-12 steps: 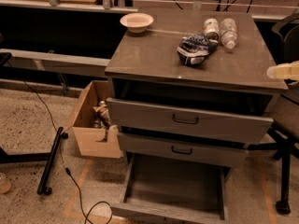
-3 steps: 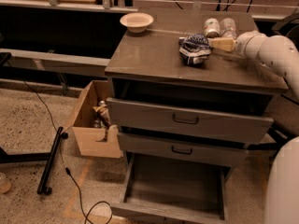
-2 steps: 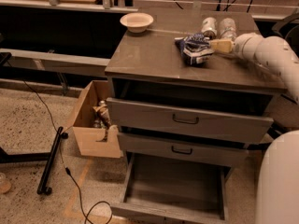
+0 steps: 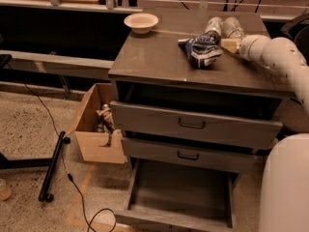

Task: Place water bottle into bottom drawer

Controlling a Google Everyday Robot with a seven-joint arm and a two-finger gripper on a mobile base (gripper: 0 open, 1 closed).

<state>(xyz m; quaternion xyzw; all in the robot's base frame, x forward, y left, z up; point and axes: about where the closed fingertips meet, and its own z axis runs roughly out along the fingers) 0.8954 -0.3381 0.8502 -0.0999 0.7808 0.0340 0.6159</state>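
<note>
The water bottle [image 4: 234,28] is clear plastic and lies on its side at the back right of the cabinet top [image 4: 154,57]. A metal can [image 4: 213,27] lies to its left. My gripper [image 4: 230,45] is at the end of the white arm [image 4: 275,54] that reaches in from the right. It hovers just in front of the bottle and touches or nearly touches the right edge of the blue-and-white snack bag [image 4: 202,50]. The bottom drawer [image 4: 181,197] is pulled out wide at floor level, with a bare grey floor.
A white bowl [image 4: 141,21] stands at the back left of the cabinet top. The two upper drawers [image 4: 193,124] with black handles are slightly pulled out. An open cardboard box [image 4: 96,132] with items sits left of the cabinet. Cables and a black stand leg [image 4: 53,166] lie on the floor.
Four seconds ago my arm was only at the right edge; it has since reached across the cabinet top to the snack bag and bottle. Over the last second it has barely moved.
</note>
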